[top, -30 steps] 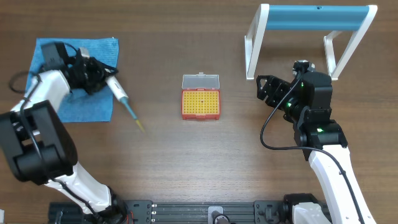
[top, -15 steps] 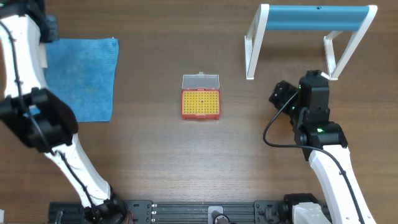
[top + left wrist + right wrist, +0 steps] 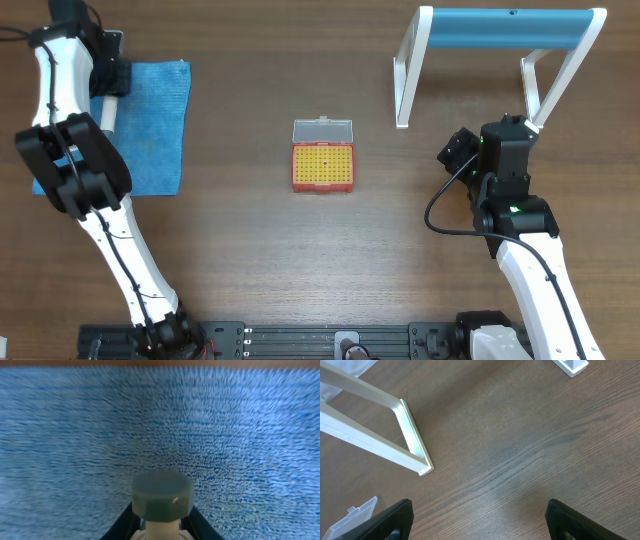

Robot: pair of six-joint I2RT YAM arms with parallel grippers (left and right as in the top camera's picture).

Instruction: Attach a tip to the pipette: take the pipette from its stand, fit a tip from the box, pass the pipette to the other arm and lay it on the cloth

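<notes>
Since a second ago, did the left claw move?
Yes. In the top view the left claw, holding the pipette, went from the blue cloth's right side up the picture to its far edge.

— What is there besides the job's own gear?
— A dark brown desk (image 3: 250,250) with a wood-grain top. From overhead, the grain runs from the left side across to the right.
— Any marks on it?
— Fine darker streaks in the grain, plain in the right wrist view, and a soft pale sheen of light there.
— And along the near edge?
— A black slotted metal rail (image 3: 280,333) lies along it, side to side.
</notes>
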